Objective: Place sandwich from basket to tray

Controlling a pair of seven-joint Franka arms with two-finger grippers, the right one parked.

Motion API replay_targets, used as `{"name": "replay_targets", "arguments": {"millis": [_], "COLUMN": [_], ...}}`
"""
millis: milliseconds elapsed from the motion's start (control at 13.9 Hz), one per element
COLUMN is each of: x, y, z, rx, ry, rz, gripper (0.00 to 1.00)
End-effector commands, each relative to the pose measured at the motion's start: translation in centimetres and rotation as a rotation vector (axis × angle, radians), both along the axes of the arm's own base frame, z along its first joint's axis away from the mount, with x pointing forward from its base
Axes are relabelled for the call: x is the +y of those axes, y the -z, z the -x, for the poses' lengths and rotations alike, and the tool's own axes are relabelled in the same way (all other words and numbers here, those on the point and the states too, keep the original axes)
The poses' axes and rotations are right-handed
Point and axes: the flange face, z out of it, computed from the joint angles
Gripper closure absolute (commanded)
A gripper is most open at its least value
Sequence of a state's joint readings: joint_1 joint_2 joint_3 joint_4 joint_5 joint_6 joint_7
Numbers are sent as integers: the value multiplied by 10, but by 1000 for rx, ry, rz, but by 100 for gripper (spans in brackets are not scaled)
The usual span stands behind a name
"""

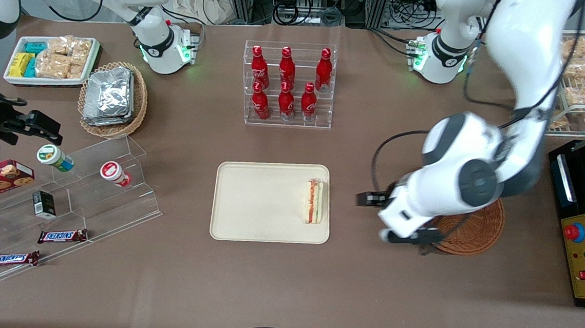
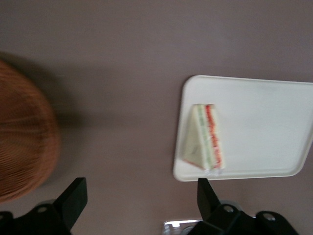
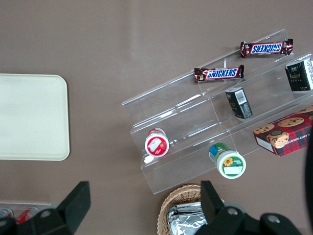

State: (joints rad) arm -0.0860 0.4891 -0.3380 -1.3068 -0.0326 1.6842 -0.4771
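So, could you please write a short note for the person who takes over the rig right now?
Gripper: open and holding nothing, over the bare table between the basket and the tray.
Sandwich: lying on the tray, at the edge nearest the basket.
Basket: mostly hidden under the working arm; the part in view shows nothing inside.
Done: the sandwich is on the tray and released.
Left: nothing for the sandwich itself; probably only to pull the arm clear.
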Motion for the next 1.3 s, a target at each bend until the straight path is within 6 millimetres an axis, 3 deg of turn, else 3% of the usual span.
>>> {"name": "replay_targets", "arguments": {"millis": [0, 144, 360, 649, 793, 1225], "x": [39, 64, 108, 153, 162, 193], "y": [-70, -102, -131, -121, -118, -118], "z": [36, 57, 72, 82, 91, 101], "rx": [-27, 4, 36, 83, 89, 80], "ry": [55, 142, 99, 28, 101, 70], "rz": [-160, -210, -229, -247, -244, -233], "gripper": [1, 0, 0, 0, 0, 0]}}
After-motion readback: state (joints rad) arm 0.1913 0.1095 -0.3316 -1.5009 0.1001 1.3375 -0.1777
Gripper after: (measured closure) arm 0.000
